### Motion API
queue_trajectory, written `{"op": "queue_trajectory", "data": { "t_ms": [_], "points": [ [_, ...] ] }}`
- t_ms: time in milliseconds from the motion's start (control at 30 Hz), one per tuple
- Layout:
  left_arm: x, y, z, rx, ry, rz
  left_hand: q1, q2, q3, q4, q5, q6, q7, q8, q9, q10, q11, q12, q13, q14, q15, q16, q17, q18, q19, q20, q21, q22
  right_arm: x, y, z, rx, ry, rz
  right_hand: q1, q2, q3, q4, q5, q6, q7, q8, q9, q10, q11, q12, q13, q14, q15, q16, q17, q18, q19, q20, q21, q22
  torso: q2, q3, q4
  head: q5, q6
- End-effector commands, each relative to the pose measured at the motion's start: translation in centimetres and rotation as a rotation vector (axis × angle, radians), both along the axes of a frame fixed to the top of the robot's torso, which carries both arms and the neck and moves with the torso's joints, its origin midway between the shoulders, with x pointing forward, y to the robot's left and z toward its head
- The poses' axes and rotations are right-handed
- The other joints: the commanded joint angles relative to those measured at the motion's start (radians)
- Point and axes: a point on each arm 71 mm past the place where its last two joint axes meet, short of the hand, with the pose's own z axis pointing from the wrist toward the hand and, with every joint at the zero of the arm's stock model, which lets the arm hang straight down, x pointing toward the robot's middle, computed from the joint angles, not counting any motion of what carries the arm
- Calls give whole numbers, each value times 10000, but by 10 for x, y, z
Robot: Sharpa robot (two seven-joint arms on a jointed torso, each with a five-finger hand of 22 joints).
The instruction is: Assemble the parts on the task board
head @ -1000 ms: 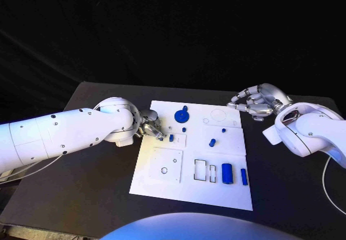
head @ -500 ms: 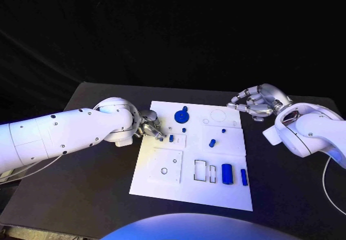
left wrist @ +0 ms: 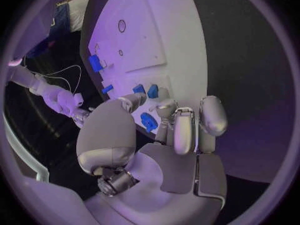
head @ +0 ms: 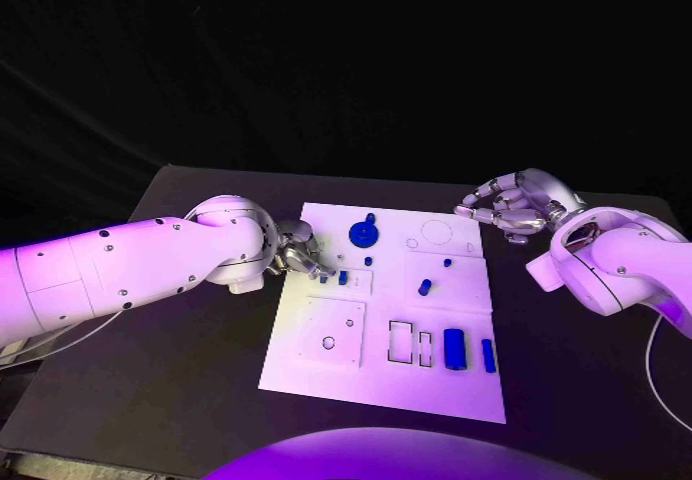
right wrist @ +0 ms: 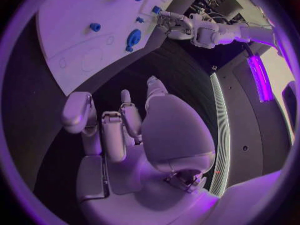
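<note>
Assembling is partly advanced, as far as the views allow a judgement. The task board lies at the table's centre. Toward its 12 o'clock edge a round blue part sits on the plate; near 5 o'clock a blue block and a slimmer blue bar lie beside two outlined slots that look unfilled. A short blue peg lies loose near the middle, and smaller blue pieces dot the plate around it; whether those are seated cannot be told.

The left hand hovers at the board's 9 o'clock edge; the left wrist view shows its fingertips parted above a small blue part, with two more blue pieces just beyond them on the plate.

The right hand hovers off the board's 2 o'clock corner, fingers curled inward and holding nothing, well apart from every part.
</note>
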Motion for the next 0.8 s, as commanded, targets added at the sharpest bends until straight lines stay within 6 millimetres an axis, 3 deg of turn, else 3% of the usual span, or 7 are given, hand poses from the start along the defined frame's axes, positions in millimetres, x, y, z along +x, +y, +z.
{"op": "queue_trajectory", "data": {
  "t_ms": [33,267,367,433,533,600,800],
  "points": [
    [0,-1,2,-326,-39,180,-92,84,-153,0,2,78,5,-61,-16,-76,8,41,-17,503,-39,33,437,-141,24,-15,-69,-18,0,1,0,17,-71,68,-140,6,-53,-3,-6,-59,5,59,-19,-59,-10,-47,-19,610,77,-40,588,135,-90,-18,-84,-18,-2,7,2,2,4],
    [2,0,12,-1148,-504,712,-105,118,-237,-6,24,73,0,-67,-23,-111,5,6,-93,502,-42,31,432,-130,-8,-16,-95,-70,0,1,0,25,-79,69,-140,6,-53,-3,-6,-59,5,59,-19,-59,-10,-47,-19,610,77,-40,588,135,-90,-18,-84,-18,-2,9,-3,1,60],
    [4,-1,21,-2263,-912,1052,365,244,-395,-23,153,-258,116,-212,-93,-728,101,-521,-1022,475,32,3,371,-4,-446,5,-449,-706,0,1,0,27,-88,60,-159,20,-57,-4,-5,-61,5,62,-20,-55,-10,-43,-15,608,77,-43,580,135,-90,-17,-88,-20,-10,10,-7,-9,91],
    [5,-3,27,-3081,-1303,1185,844,257,-426,-9,176,-763,369,-426,-190,-1888,333,-1470,-2624,219,225,-286,-221,197,-1237,122,-1083,-1797,0,0,0,26,-92,47,-162,23,-57,-4,-5,-61,5,62,-20,-57,-10,-45,-17,608,77,-43,580,138,-96,-17,-100,-29,-12,15,-3,-15,103],
    [7,-8,36,-3896,-2150,1040,2041,270,71,-214,205,-1338,652,-706,-414,-2617,599,-1681,-2930,-58,470,-515,-691,319,-1714,344,-1520,-2438,0,0,0,23,-100,19,-164,29,-56,-6,-4,-62,5,64,-20,-58,-10,-46,-19,607,77,-45,575,138,-95,-17,-100,-28,-8,20,6,-34,138],
    [7,-15,42,-4251,-2787,621,2485,17,226,-179,172,-1801,967,-946,-598,-3340,872,-2086,-3167,-1066,716,-1578,-2744,665,-3253,538,-2821,-4427,0,0,0,23,-108,1,-164,43,-53,-9,-1,-62,5,66,-21,-59,-11,-47,-20,606,77,-48,569,139,-97,-17,-106,-32,-9,16,11,-55,152],
    [2,-41,52,-4599,-4816,-1923,4069,-465,515,-535,38,-1704,1418,-2270,-1688,-4216,1338,-4536,-4906,-3587,1194,-4330,-6571,764,-4027,1012,-4247,-5352,0,0,1,60,-140,8,-139,76,-39,-24,3,-75,6,71,-26,-170,-11,-164,-161,537,76,-159,269,189,-210,-16,-341,-212,11,-2,4,-101,201]
  ]
}}
